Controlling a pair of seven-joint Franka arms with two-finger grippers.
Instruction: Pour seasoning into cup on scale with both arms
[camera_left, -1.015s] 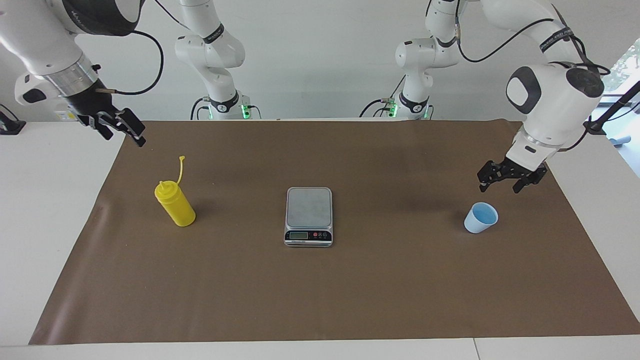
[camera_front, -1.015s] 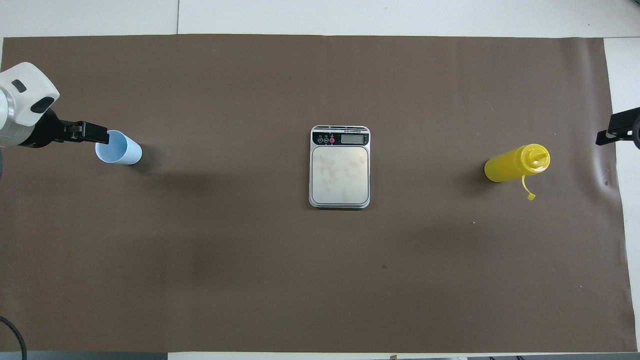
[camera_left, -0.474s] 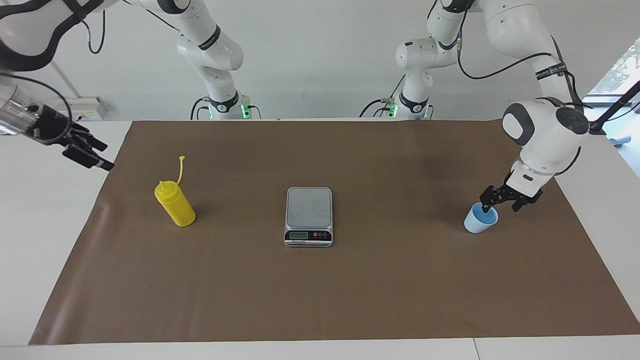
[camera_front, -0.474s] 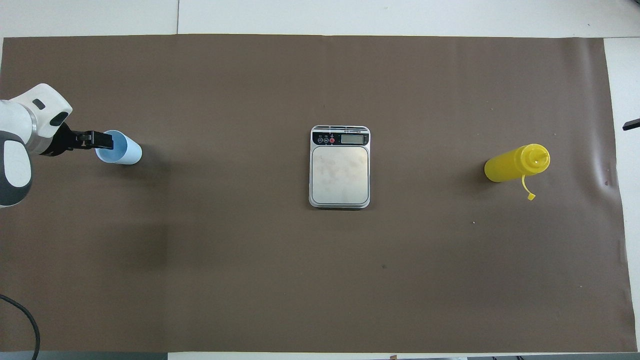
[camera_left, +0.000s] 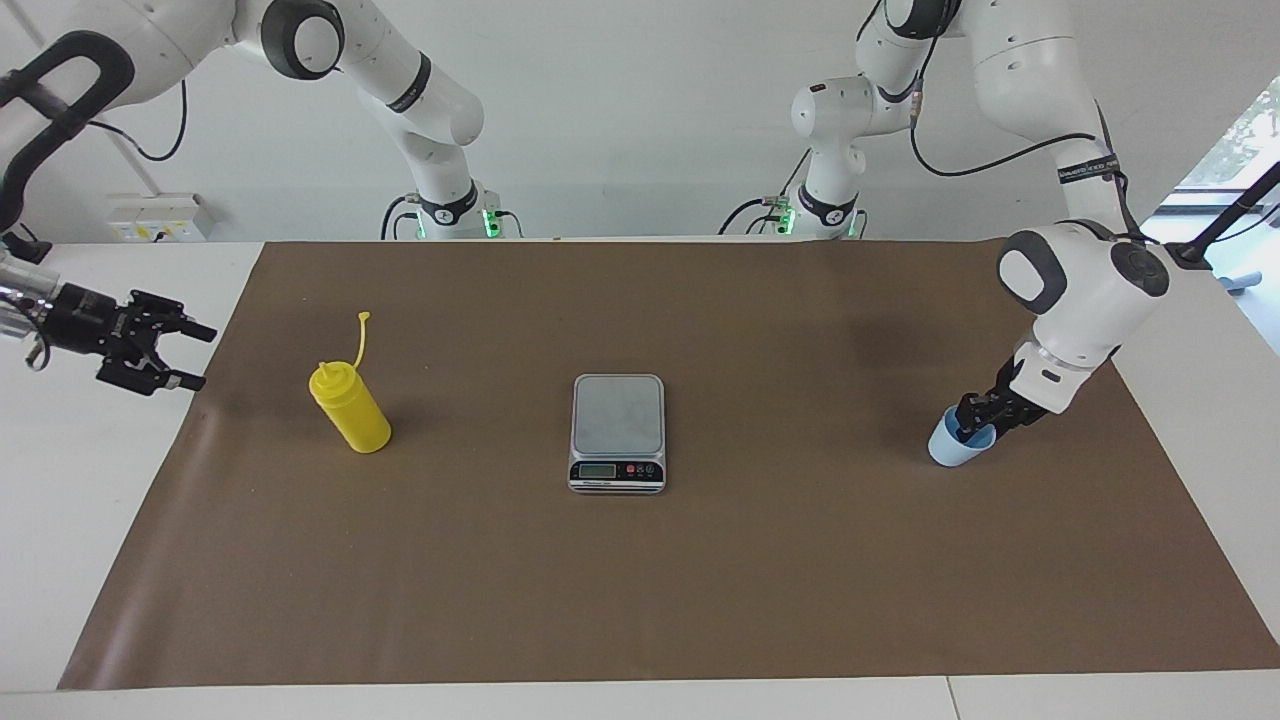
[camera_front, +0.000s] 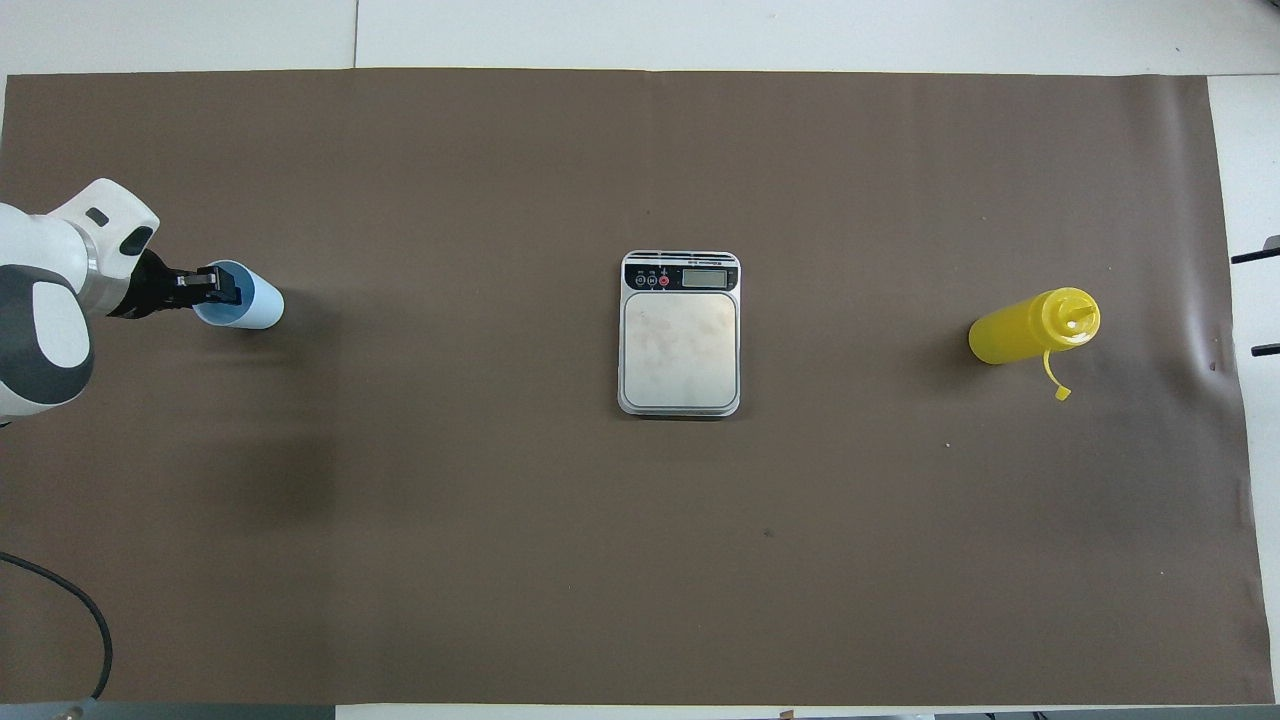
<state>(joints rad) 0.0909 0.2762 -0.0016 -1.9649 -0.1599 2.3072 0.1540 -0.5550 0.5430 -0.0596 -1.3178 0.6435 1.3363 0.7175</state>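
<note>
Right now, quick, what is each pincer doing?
Left pincer: closed on the rim of the light-blue cup, one finger inside.
Right pincer: open, holding nothing, beside the yellow squeeze bottle.

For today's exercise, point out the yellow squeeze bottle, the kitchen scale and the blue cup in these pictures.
yellow squeeze bottle (camera_left: 352, 412): facing view, middle of its body.
kitchen scale (camera_left: 617, 413): facing view, middle of its silver platform.
blue cup (camera_front: 256, 305): overhead view, its outer wall.

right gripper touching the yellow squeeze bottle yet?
Apart. In the facing view the right gripper hangs open over the white table edge at the right arm's end, with a clear stretch of brown mat between it and the yellow plastic squeeze bottle.
</note>
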